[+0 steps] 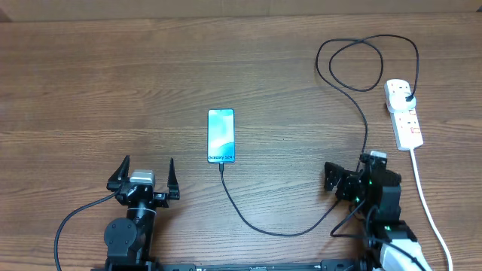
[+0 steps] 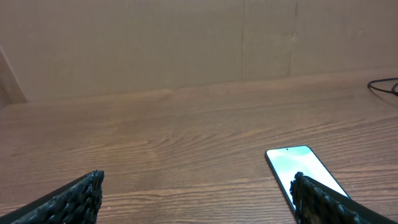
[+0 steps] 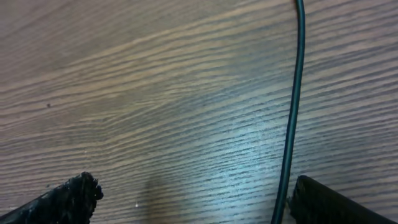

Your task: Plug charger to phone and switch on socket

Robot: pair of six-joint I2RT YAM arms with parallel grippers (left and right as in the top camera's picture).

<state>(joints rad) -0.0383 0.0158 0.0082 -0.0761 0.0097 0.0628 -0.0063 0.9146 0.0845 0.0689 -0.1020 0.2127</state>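
The phone (image 1: 221, 135) lies flat mid-table, teal screen up; it also shows in the left wrist view (image 2: 298, 168). The charger cable (image 1: 263, 224) runs from the phone's near edge, curves right past my right gripper, loops at the back and ends in a white plug (image 1: 407, 95) seated in the socket (image 1: 404, 113), a white power strip at the right. My left gripper (image 1: 144, 179) is open and empty, near and left of the phone. My right gripper (image 1: 348, 181) is open, with the cable (image 3: 293, 118) just inside its right finger.
The socket's thick white cord (image 1: 425, 203) runs down the right side to the near edge. A cardboard wall (image 2: 186, 43) stands at the table's far side.
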